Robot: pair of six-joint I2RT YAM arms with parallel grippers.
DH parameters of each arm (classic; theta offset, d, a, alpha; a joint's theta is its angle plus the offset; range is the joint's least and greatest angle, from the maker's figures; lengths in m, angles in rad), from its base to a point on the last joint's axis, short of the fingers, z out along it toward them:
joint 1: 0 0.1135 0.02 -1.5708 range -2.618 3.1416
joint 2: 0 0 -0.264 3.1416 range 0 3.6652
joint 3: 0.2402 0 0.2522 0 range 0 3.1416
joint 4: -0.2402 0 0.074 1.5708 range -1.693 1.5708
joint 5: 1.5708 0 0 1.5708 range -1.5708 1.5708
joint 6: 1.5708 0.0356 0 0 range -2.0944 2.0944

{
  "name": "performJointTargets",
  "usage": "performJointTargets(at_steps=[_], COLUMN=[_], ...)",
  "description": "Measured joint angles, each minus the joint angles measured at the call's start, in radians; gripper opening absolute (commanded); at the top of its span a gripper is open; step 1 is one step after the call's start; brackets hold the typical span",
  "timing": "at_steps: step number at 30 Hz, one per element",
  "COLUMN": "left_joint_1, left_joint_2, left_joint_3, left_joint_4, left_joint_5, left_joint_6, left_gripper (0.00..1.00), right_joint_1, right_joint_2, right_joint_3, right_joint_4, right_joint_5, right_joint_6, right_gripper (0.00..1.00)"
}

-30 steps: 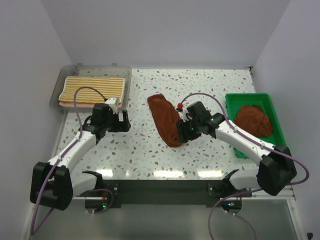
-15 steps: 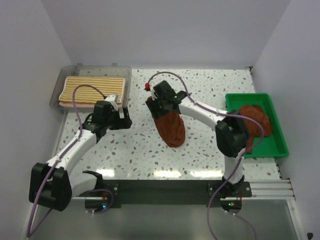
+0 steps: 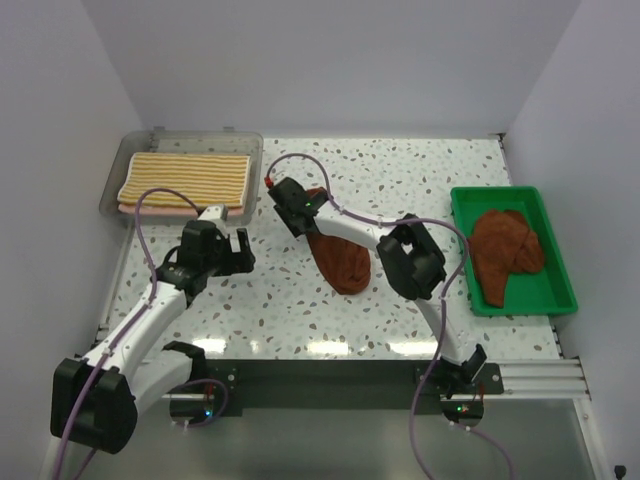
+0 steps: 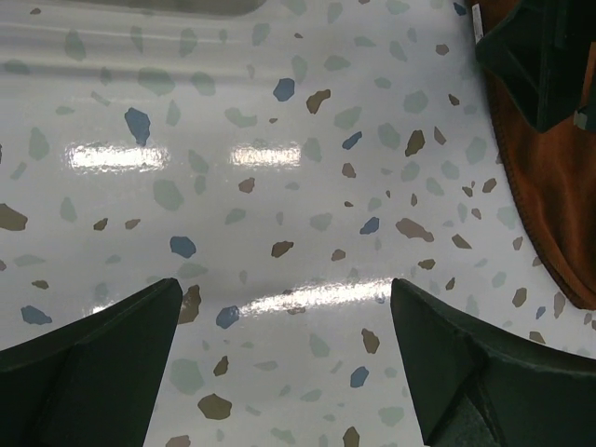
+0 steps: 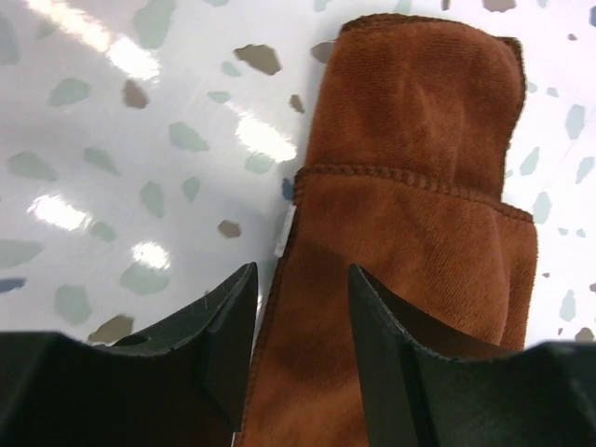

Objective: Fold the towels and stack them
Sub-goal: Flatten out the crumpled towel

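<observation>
At the far left, a clear grey plastic bin (image 3: 108, 200) holds the folded yellow-and-white striped towel (image 3: 185, 178). A salmon-pink towel (image 3: 140, 208) shows as a thin strip under its near edge.

Just in front of the bin, my left fingers (image 3: 243, 250) (image 4: 284, 298) are spread wide and released, with nothing between them. They hang over a bare patch of the white speckled tabletop (image 3: 420, 180) (image 4: 279, 140). At the right edge of my left wrist view I can see the long side of a rust-brown towel (image 4: 549, 186).

That rust-brown towel (image 3: 345, 260) (image 5: 419, 186) lies folded into a long, narrow strip near the middle of the tabletop, slanting from far-left to near-right. My right arm reaches across to its far end. My right fingers (image 3: 297, 208) (image 5: 298, 279) are partly apart above its left long edge, one finger over the tabletop and the other over the cloth. The hem and a small white tag show in the gap. The cloth looks flat and unlifted, and I cannot tell whether my fingertips touch it.

At the far right sits a green plastic tray (image 3: 470, 215). A second rust-brown towel (image 3: 505, 245) lies crumpled inside it, with one part trailing toward the tray's near side.
</observation>
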Motion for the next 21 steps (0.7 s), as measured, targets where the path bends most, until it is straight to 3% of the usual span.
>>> performJointTargets(at_steps=[5, 9, 12, 21], left_joint_1=[0.000, 0.000, 0.000, 0.000], left_joint_2=[-0.004, -0.004, -0.004, -0.002], left_joint_3=[-0.005, -0.005, -0.005, -0.005], left_joint_4=[0.000, 0.001, 0.001, 0.003], left_joint_5=[-0.010, -0.013, -0.015, -0.015], left_joint_6=[0.000, 0.000, 0.000, 0.000], left_gripper=[1.00, 1.00, 1.00, 1.00], right_joint_1=[0.000, 0.000, 0.000, -0.001], right_joint_2=[0.063, 0.081, 0.083, 0.040], right_joint_3=[0.026, 0.030, 0.030, 0.030], right_joint_4=[0.012, 0.024, 0.026, 0.011], right_joint_5=[0.087, 0.118, 0.130, 0.098], right_joint_6=[-0.011, -0.021, -0.027, -0.036], right_gripper=[0.39, 0.19, 0.10, 0.13])
